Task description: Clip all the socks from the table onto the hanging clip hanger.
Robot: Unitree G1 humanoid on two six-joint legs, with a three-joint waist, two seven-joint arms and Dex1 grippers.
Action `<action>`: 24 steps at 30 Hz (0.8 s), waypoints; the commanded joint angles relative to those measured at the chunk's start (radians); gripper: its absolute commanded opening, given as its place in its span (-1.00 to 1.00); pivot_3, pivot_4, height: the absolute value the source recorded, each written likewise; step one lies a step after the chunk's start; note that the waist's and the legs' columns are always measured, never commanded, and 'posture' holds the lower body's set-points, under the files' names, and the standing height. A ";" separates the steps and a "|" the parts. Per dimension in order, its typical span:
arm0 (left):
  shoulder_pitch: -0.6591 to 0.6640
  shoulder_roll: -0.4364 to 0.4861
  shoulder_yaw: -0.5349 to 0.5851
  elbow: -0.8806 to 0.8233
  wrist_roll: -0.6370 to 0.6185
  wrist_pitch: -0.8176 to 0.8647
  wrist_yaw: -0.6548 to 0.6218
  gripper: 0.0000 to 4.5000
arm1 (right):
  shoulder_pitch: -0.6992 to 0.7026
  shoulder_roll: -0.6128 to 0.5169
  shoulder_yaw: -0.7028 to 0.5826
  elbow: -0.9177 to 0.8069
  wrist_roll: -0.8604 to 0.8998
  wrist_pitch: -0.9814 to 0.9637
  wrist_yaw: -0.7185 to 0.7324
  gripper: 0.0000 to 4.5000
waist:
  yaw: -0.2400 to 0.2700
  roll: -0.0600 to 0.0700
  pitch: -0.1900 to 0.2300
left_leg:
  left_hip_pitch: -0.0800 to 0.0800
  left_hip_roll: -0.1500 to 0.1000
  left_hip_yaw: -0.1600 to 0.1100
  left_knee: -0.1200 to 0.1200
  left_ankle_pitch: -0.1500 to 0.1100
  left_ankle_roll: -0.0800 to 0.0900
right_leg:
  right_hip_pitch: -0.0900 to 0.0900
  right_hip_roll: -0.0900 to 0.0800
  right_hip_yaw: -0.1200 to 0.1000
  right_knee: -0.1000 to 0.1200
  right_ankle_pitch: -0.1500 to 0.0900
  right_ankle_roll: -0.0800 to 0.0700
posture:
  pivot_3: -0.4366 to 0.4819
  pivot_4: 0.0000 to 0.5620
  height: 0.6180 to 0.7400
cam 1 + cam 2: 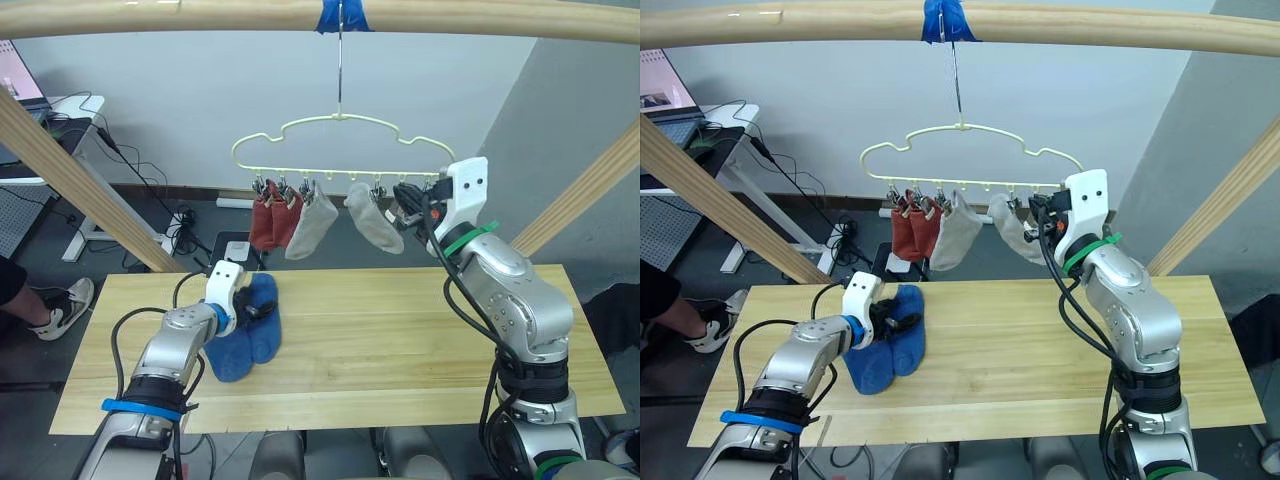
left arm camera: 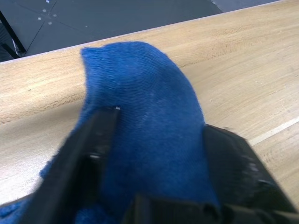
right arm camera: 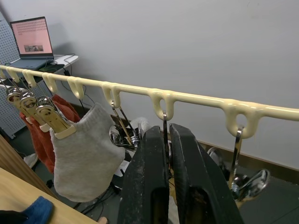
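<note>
The pale-yellow clip hanger (image 1: pixel 340 125) hangs by its hook above the far side of the table (image 1: pixel 400 340). Two rust red socks (image 1: pixel 268 222) and a light grey sock (image 1: pixel 312 225) hang clipped on its left half, and a second grey sock (image 1: pixel 375 225) hangs nearer the middle. Two blue socks (image 1: pixel 250 335) lie side by side on the table's left part. My left gripper (image 1: pixel 258 308) is down on them, open, its fingers (image 2: pixel 88 154) either side of one humped blue sock (image 2: pixel 145 116). My right gripper (image 3: pixel 164 130) is raised to the hanger's right half, shut on a silver clip (image 3: pixel 164 122).
A round wooden rail with blue tape (image 1: pixel 340 15) carries the hanger, and its slanted legs (image 1: pixel 80 180) flank the table on both sides. A desk with a laptop (image 1: pixel 20 85) and cables stands at the back left. A person's shoe (image 1: pixel 62 305) shows by the table's left end.
</note>
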 commanded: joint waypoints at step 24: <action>-0.022 -0.024 -0.019 -0.288 -0.126 -0.485 -0.413 -0.99 | -0.040 -0.016 -0.200 0.003 0.232 0.255 0.003 -1.00 | 0.002 0.000 0.000 | -0.001 0.000 -0.001 0.000 0.000 0.000 | 0.001 0.000 -0.001 0.000 0.000 0.000 | -0.20 -0.09 1.00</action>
